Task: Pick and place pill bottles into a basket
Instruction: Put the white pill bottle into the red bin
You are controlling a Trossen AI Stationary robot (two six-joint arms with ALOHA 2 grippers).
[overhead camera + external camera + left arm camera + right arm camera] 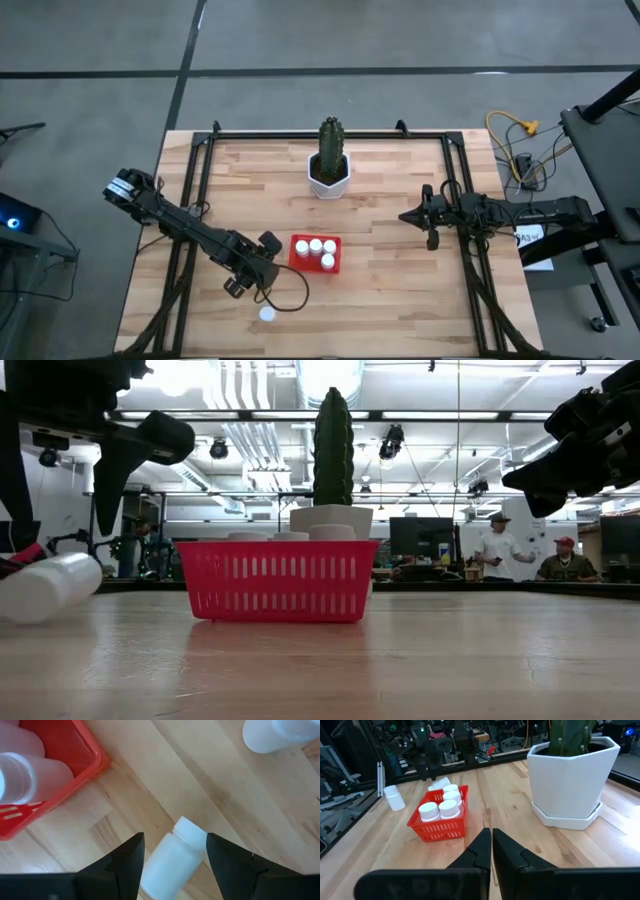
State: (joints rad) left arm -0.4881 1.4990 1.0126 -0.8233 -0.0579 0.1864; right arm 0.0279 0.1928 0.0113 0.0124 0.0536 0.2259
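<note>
One white pill bottle (172,862) lies on its side on the wood, left of the red basket (303,263); the low view shows it at the left (50,588). My left gripper (175,851) hovers over it, pointing down and open, one finger on either side with wood showing in the gaps. Several capped bottles (445,802) stand inside the basket (440,831). Another bottle (267,313) stands upright near the table's front edge. My right gripper (491,834) waits shut at the table's right side (408,216).
A white hexagonal pot with a cactus (329,170) stands behind the basket, toward the far edge. Black frame rails (190,190) run along the table's sides. Bare wood lies between the basket and my right gripper. People are beyond the table (498,550).
</note>
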